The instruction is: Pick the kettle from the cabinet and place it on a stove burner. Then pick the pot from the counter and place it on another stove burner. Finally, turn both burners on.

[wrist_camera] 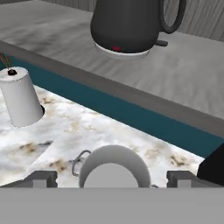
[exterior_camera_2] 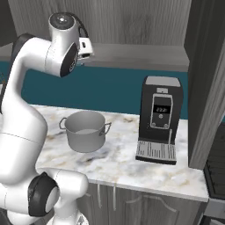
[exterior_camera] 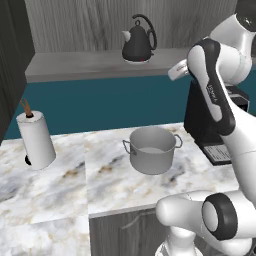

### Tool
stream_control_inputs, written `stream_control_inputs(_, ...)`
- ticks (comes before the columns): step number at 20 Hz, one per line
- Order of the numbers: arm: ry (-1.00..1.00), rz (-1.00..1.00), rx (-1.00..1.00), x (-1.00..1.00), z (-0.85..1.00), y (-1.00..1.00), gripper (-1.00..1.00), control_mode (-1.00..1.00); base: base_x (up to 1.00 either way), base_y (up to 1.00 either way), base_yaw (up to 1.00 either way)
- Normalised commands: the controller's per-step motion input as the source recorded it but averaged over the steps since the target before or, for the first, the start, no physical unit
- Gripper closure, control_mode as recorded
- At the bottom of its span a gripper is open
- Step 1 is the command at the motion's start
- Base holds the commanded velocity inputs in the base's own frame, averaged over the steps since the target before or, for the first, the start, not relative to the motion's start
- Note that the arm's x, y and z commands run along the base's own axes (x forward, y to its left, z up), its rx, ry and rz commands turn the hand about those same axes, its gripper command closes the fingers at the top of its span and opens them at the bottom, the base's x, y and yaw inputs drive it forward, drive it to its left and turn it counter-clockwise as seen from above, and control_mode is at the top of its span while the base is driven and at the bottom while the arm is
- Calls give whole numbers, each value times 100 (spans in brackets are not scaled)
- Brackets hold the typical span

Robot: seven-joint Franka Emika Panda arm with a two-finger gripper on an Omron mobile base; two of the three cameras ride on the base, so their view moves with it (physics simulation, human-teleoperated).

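Note:
The dark grey kettle (exterior_camera: 137, 42) with its looping black handle stands upright on the grey shelf of the cabinet (exterior_camera: 80, 65); it also appears at the top of the hand view (wrist_camera: 124, 26). The grey pot (exterior_camera: 151, 150) sits lidless on the marble counter (exterior_camera: 60, 175), below the shelf, also seen from the right (exterior_camera_2: 85, 130). My gripper (wrist_camera: 113, 179) is open, its two fingertips wide apart with nothing between them. The hand hovers in the air in front of the shelf, right of the kettle and short of it, high above the pot (wrist_camera: 113, 168).
A white paper towel roll (exterior_camera: 36, 140) stands at the counter's left. A black coffee machine (exterior_camera_2: 159, 118) stands right of the pot. A teal wall runs under the shelf. A dark ribbed surface (exterior_camera_2: 216, 169) shows past the counter's right end.

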Motion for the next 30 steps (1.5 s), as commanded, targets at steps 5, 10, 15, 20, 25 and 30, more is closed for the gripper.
stream_control_inputs(5,-12,10,0,9,26,-1,-100,-100,0,0,0)
stream_control_inputs(10,-10,11,0,16,16,-3,-100,-100,0,0,0)
stream_control_inputs(15,-2,8,0,23,21,-6,-100,-100,0,0,0)
stream_control_inputs(20,0,5,1,16,11,-5,-100,-100,0,0,0)
stream_control_inputs(25,0,0,0,13,0,-2,-100,-100,0,0,0)
stream_control_inputs(30,0,0,0,9,0,-11,-100,-100,0,0,0)
